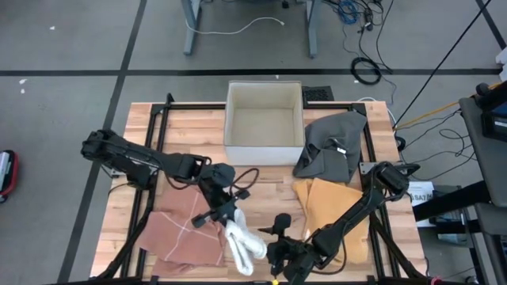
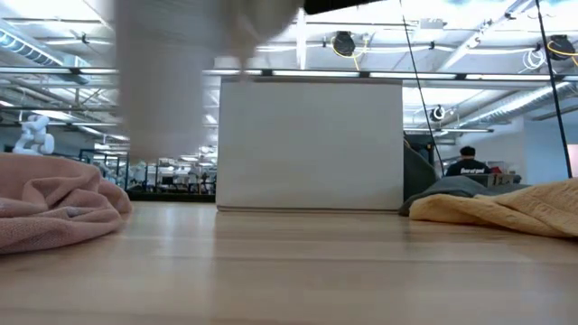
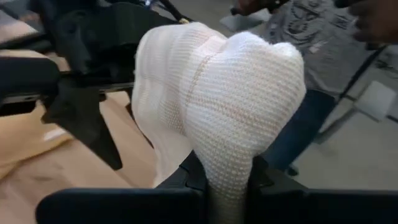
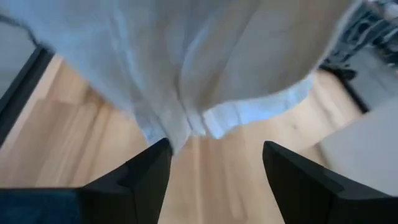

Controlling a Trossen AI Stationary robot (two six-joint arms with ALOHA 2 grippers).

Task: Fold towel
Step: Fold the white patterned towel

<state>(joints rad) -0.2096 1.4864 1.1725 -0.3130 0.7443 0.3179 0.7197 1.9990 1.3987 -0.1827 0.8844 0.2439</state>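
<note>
My left end effector (image 1: 226, 215) is clamped on the white towel (image 1: 244, 241), which hangs near the table's (image 1: 261, 178) front edge, long axis vertical. My right end effector (image 1: 279, 260), fingers spread wide and empty, sits just beside it, nearer the front edge. The white box (image 1: 264, 123) at the back edge looks empty.

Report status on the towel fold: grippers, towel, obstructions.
Left gripper shut on white towel, lifted. Right gripper open just under its hanging edge. Pink towel, tan towel alongside.
</note>
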